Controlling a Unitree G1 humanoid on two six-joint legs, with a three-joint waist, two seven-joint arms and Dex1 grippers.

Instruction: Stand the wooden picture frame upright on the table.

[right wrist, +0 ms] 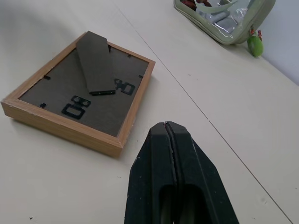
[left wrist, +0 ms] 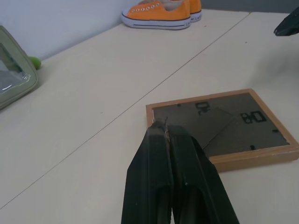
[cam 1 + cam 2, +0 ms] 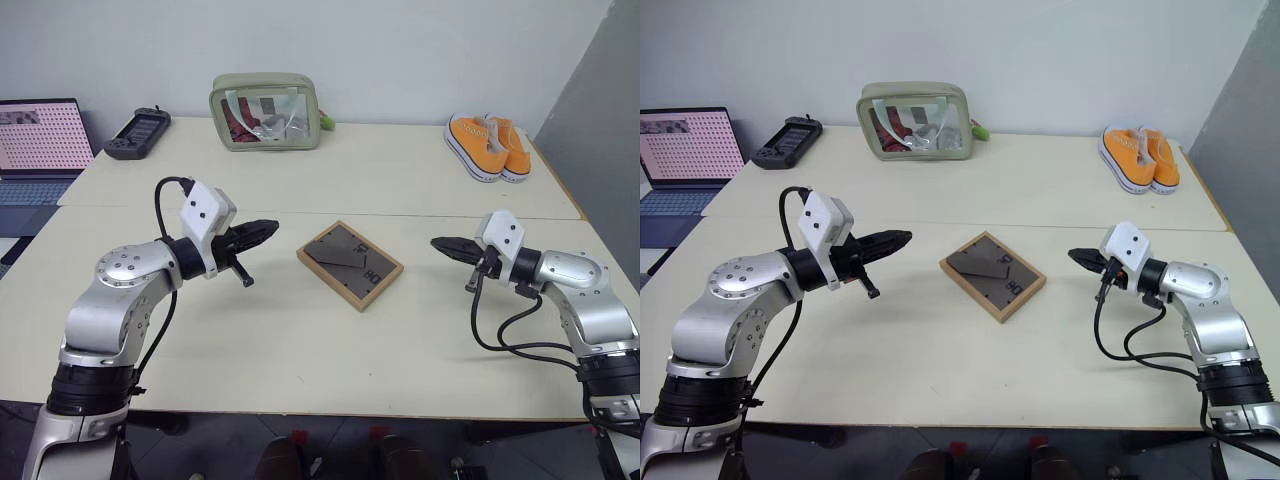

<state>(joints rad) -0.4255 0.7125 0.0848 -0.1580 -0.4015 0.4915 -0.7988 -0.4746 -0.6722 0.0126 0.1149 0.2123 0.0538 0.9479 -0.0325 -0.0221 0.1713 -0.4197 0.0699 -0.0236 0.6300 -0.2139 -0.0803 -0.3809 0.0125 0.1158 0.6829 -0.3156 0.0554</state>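
The wooden picture frame (image 3: 350, 263) lies flat, face down, in the middle of the table (image 3: 300, 340). Its dark grey-brown back faces up, with the easel stand (image 1: 96, 61) folded flat on it and black markings near one edge. My left gripper (image 3: 270, 229) hovers to the frame's left, shut and empty, pointing toward it. On the frame's right, my right gripper (image 3: 437, 242) is also shut and empty, aimed at the frame. Both hang above the tabletop, a short gap from the frame. The left wrist view shows the frame (image 2: 224, 128) just past the closed fingers (image 2: 161, 158).
At the table's far side stand a green clear-sided pouch (image 3: 265, 112), a pair of orange sneakers (image 3: 487, 146) at the right, and a black handheld controller (image 3: 138, 133) at the left. An open laptop (image 3: 38, 140) sits far left. A seam (image 3: 400, 213) crosses the tabletop behind the frame.
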